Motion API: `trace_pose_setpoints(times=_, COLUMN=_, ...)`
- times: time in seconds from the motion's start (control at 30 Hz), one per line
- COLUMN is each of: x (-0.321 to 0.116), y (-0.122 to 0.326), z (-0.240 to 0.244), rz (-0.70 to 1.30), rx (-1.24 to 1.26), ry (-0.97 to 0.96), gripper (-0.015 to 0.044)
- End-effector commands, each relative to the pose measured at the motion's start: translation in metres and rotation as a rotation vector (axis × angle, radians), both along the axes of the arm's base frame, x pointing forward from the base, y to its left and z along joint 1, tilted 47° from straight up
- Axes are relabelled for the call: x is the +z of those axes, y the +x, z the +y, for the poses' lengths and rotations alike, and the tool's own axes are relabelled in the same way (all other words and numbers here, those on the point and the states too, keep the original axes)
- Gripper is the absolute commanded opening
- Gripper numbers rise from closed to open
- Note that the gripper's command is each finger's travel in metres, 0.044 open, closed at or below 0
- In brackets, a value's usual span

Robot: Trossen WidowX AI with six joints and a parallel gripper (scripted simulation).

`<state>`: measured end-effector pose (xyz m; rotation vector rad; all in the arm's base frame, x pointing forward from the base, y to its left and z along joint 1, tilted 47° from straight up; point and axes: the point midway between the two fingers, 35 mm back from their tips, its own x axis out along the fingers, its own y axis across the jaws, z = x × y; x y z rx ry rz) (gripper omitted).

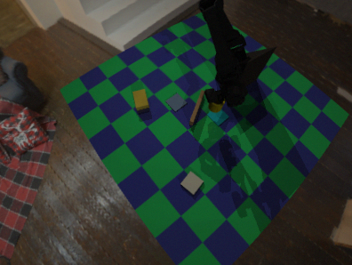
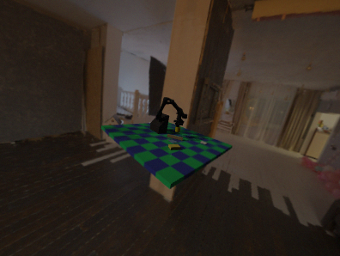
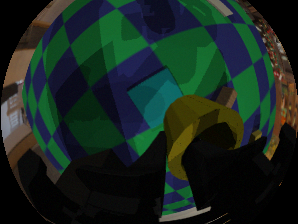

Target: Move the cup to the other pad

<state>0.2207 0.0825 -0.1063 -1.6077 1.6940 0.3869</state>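
My gripper (image 1: pixel 215 99) is clamped on the yellow cup (image 1: pixel 217 106), which hangs over the teal pad (image 1: pixel 219 116). Left of the teal pad a wooden stick (image 1: pixel 196 108) lies on the checkered mat (image 1: pixel 147 147); further left sit a grey pad (image 1: pixel 176 101) and a yellow block (image 1: pixel 140 99).

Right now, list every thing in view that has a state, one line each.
gripper: shut on the cup.
cup: upright, held, over the teal pad; whether it touches cannot be told.
teal pad: flat, under the cup.
grey pad: flat, bare.
wooden stick: lying flat beside the teal pad.
yellow block: lying apart, untouched.
beige tile: flat, apart.
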Motion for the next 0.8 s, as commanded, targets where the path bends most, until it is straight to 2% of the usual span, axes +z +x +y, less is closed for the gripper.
trace_pose_setpoints(times=0.0, x=-0.007, y=-0.008, z=0.004, rz=0.002, rx=-0.005, ry=0.002, gripper=0.0)
trace_pose_setpoints(times=0.33, x=-0.022, y=-0.025, z=0.014, rz=0.002, rx=-0.006, ry=0.002, gripper=0.0)
trace_pose_setpoints(times=0.77, x=-0.034, y=-0.023, z=0.001, rz=0.002, rx=-0.006, ry=0.002, gripper=0.0)
